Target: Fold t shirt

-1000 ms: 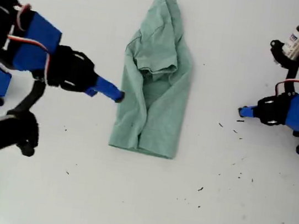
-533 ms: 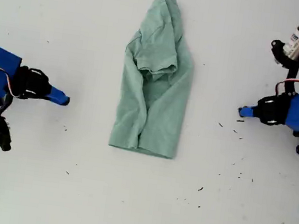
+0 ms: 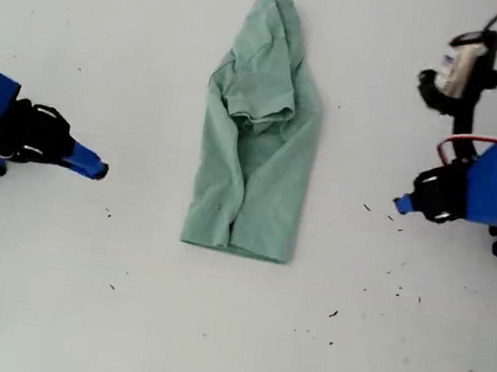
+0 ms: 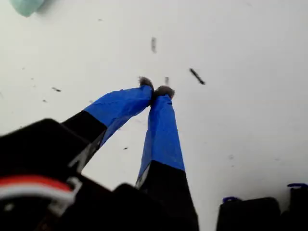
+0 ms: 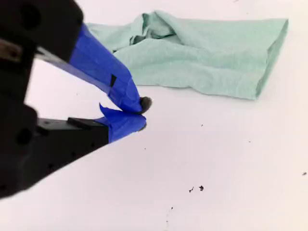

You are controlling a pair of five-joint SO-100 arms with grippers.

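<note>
both claws, first (image 4: 156, 90) and second (image 5: 142, 113), closed empty, apart from t shirt (image 3: 258, 132) on counter (image 3: 373, 352); loose folds risk being dragged open if snagged.

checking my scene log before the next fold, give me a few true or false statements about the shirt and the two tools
1. The t shirt lies in a narrow lengthwise fold on the table. True.
2. My second tool is clamped on the t shirt. False: it is shut on nothing and lies apart from the cloth, at the exterior view's left.
3. My first tool is shut and holds nothing. True.
4. Both tools lie on the same side of the t shirt. False: one is on each side in the exterior view.
</note>
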